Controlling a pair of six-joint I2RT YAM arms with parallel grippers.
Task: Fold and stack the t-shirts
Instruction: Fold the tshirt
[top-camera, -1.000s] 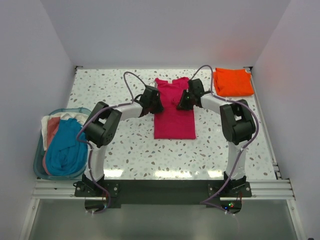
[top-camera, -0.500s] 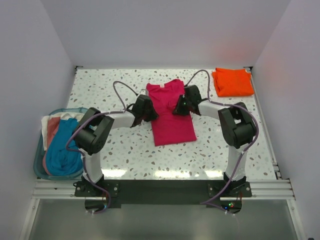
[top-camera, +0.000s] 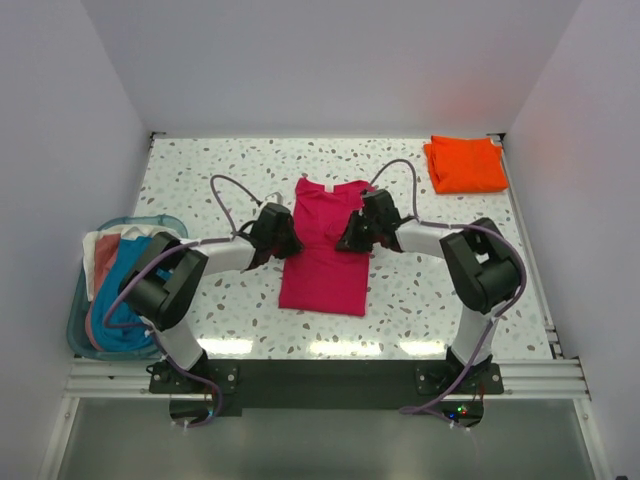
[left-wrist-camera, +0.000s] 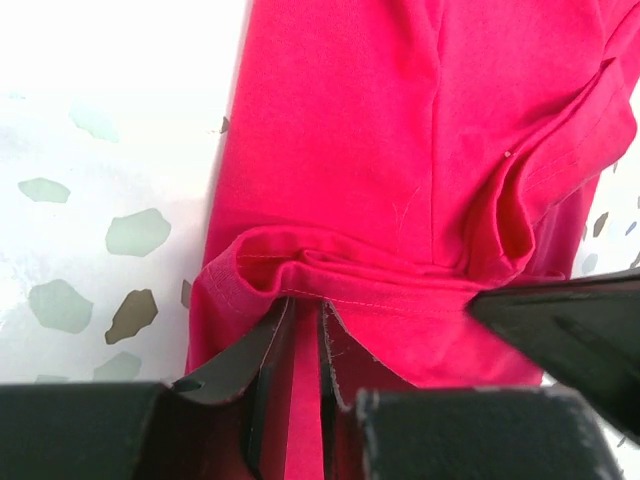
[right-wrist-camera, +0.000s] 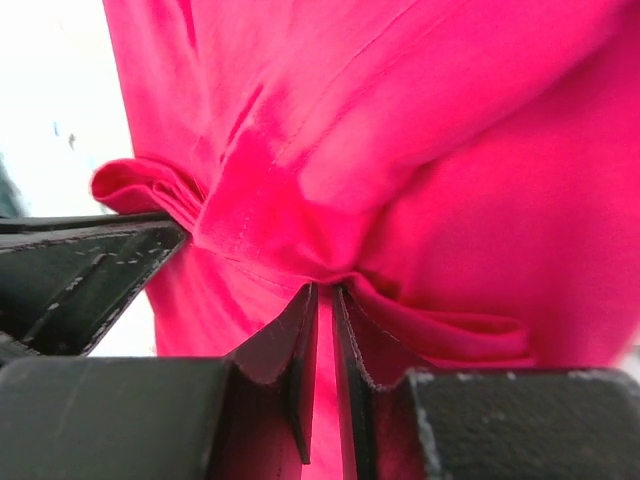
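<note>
The magenta-pink t-shirt (top-camera: 325, 262) lies as a long narrow strip mid-table, collar end (top-camera: 330, 188) toward the back. My left gripper (top-camera: 291, 238) pinches its left edge and my right gripper (top-camera: 347, 238) pinches its right edge, both about halfway along. In the left wrist view the left gripper (left-wrist-camera: 305, 305) is shut on a bunched hem of the pink cloth (left-wrist-camera: 400, 150). In the right wrist view the right gripper (right-wrist-camera: 325, 292) is shut on a gathered fold of the same shirt (right-wrist-camera: 420, 130). The orange t-shirt (top-camera: 465, 165) sits folded at the back right corner.
A teal basket (top-camera: 76, 322) at the table's left edge holds a blue cloth (top-camera: 125, 295) and a pale cloth (top-camera: 103, 248). The speckled white table (top-camera: 200, 180) is walled on three sides. The arm bases stand on the rail (top-camera: 320, 378) at the near edge.
Both grippers have drawn toward the near edge with the pink shirt in them. The shirt has slid nearer and slightly left, with its lower end now angled left.
</note>
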